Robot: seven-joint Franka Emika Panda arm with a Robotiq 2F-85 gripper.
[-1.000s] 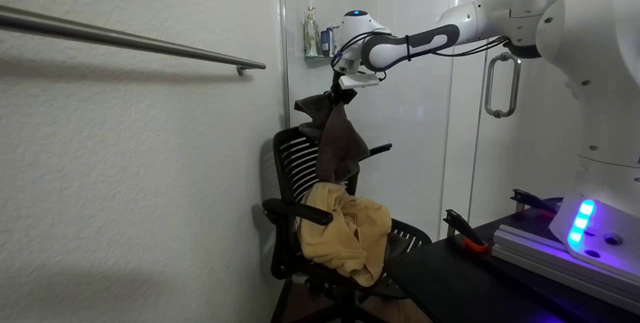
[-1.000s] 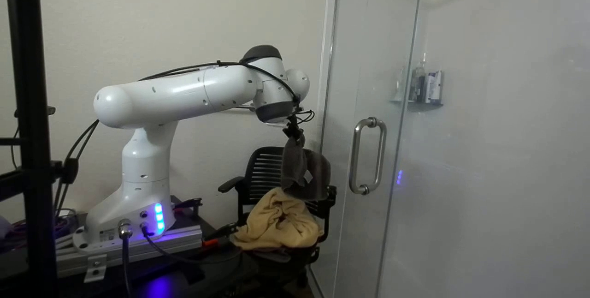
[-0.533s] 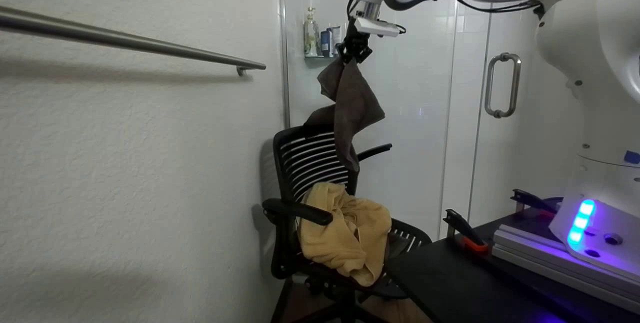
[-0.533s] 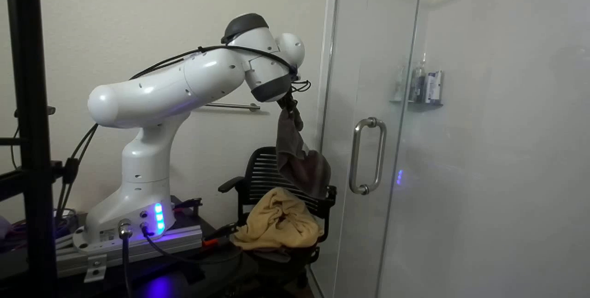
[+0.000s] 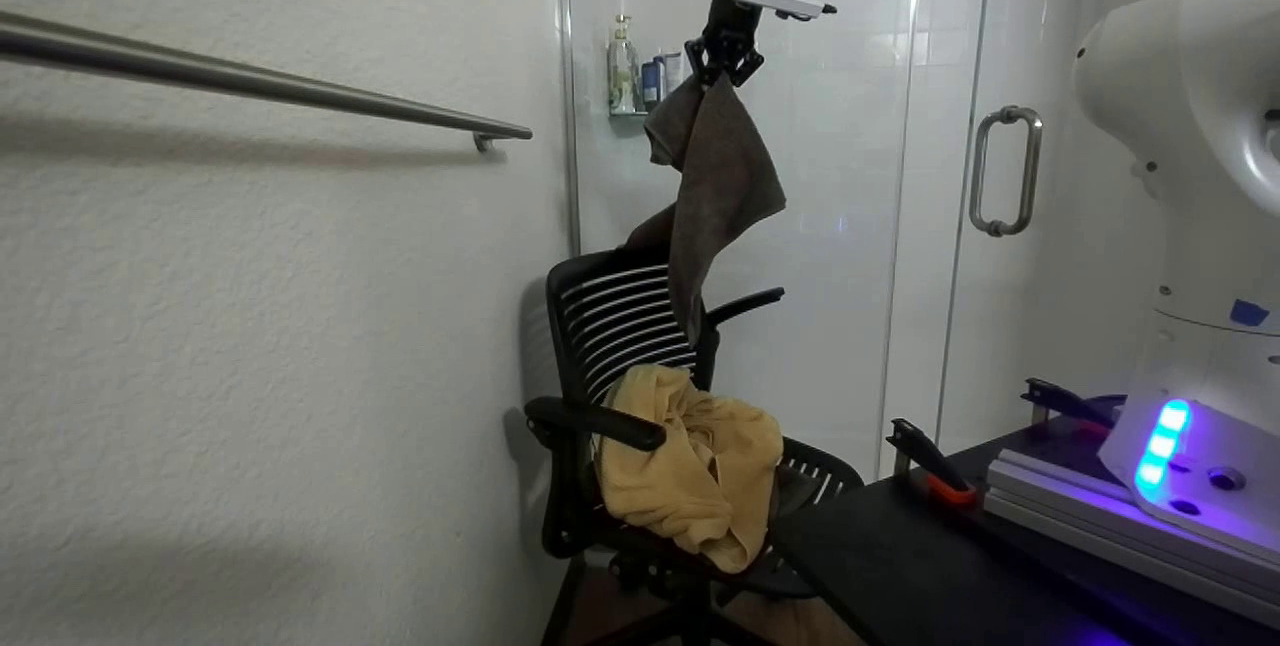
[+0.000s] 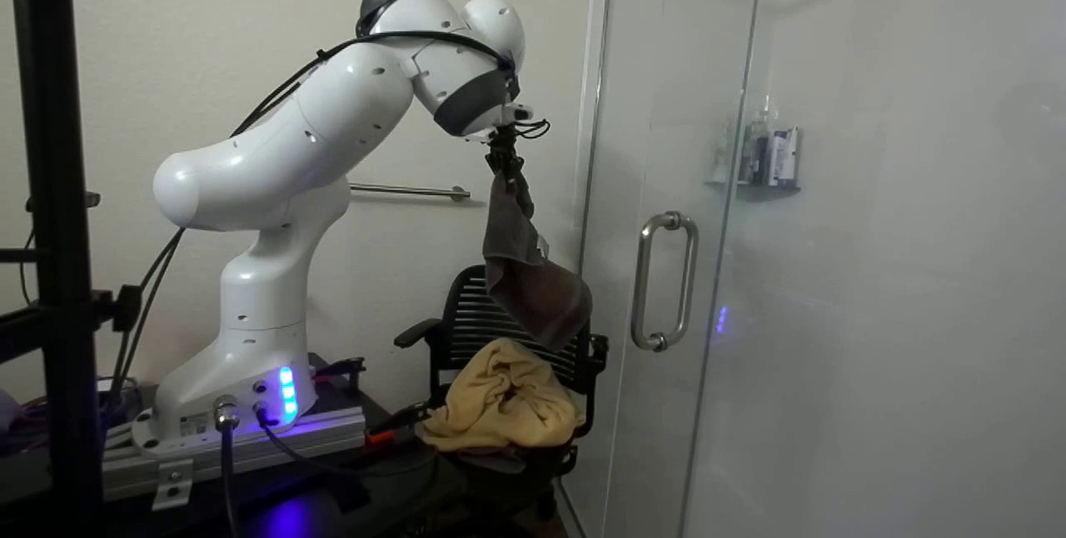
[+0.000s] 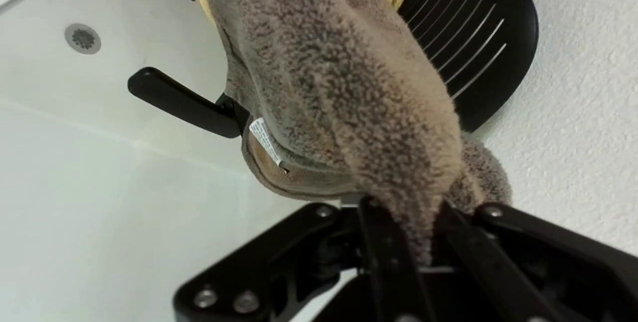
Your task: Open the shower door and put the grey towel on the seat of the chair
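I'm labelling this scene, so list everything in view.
office chair: one, black, beside wall
yellow cloth: one, mustard, on office chair
grey towel: one, grey-brown, hanging from fingers
shower door: one, clear, near office chair
door handle: one, silver, on shower door
towel bar: one, silver, on wall
toiletries: several, mixed, on shelf
drain: one, grey, in shower floor
table: one, black, under robot arm
clamps: two, black and red, table edge
post: one, black, image edge
robot arm: one, mostly white, on table
fingers: two, black, gripping grey towel

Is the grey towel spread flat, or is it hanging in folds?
Hanging in folds: the grey towel droops from the gripper in both exterior views.
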